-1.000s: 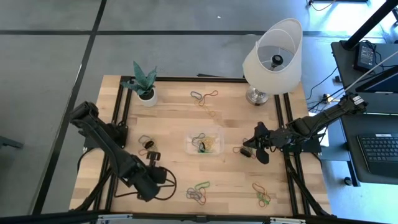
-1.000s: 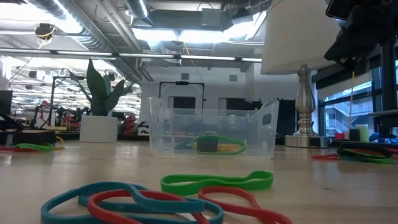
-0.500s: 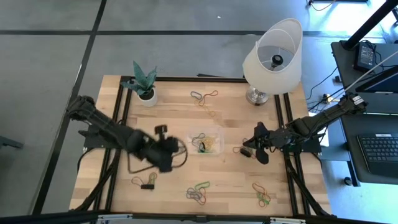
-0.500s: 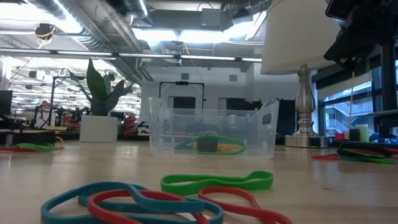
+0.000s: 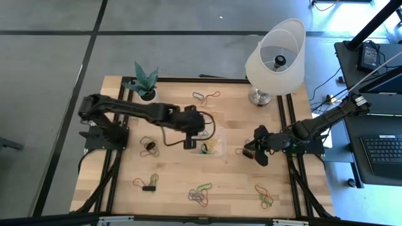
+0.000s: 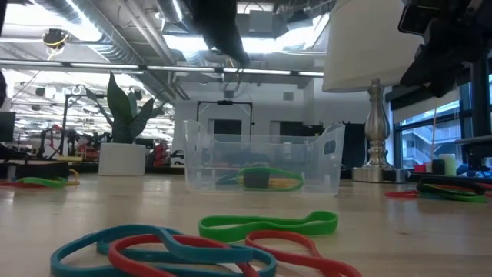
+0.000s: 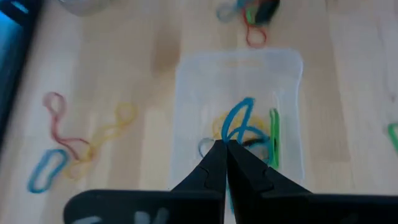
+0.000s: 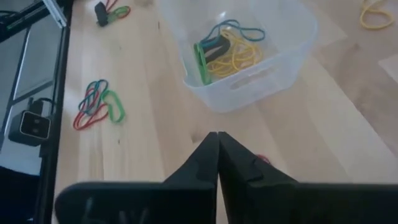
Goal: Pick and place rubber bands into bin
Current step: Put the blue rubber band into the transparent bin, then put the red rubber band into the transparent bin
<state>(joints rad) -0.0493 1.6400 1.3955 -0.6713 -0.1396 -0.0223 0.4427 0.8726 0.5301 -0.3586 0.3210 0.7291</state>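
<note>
The clear bin [image 5: 219,134] stands at the table's middle with green, yellow and black rubber bands [image 8: 221,46] inside. My left gripper [image 5: 188,144] hangs over the bin's left end, shut on a blue rubber band [image 7: 239,121]. My right gripper [image 5: 250,151] is shut and holds nothing; it hovers right of the bin, beside a red band [image 8: 261,159] lying on the wood. More rubber bands lie flat in clusters at the far side [image 5: 205,97], the left [image 5: 149,147], the near left [image 5: 147,183] and the near edge [image 5: 200,194]. My left gripper pinches the blue rubber band at one end of its loop [image 7: 231,138] between its two fingertips. The fingers slant down from the table's left. The loop hangs past the tips, above the bin's inside [image 7: 249,81]; whether it touches the bands below, I cannot tell.
A white lamp [image 5: 276,53] stands at the far right corner and a potted plant [image 5: 147,93] at the far left. Another cluster of bands [image 5: 265,198] lies near right. In the low view, blue, red and green bands [image 6: 192,246] lie in front of the bin [image 6: 261,161].
My left gripper has swung from the table's near left corner toward the far side and right, ending over the bin's left end, and its wrist has turned. A small cluster of bands stays where it left. My right gripper has kept its place.
</note>
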